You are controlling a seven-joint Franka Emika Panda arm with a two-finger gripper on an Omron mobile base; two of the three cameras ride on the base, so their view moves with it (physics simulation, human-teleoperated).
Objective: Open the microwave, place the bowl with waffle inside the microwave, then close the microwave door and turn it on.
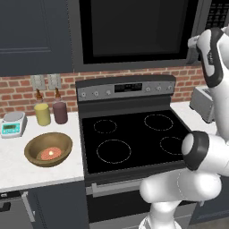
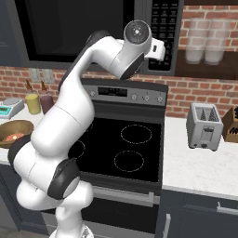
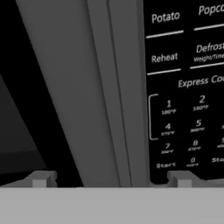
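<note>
Showing one microwave (image 1: 134, 31), one bowl (image 1: 48, 149), one waffle (image 1: 50, 154)

On your white tabletop (image 1: 27, 172) left of the stove rest the bowl (image 1: 48, 149), a scale (image 1: 12, 124) and two canisters (image 1: 43, 113).

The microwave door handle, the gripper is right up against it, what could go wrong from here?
1. In the hand view the open gripper straddles the long grey bar handle, with one fingertip over the black button panel; closing off-centre might press a key.
2. The white arm is stretched up to the black over-stove microwave; the swinging door could meet the arm.
3. The brown wooden bowl with its reddish-orange waffle sits far left, a long carry.
</note>
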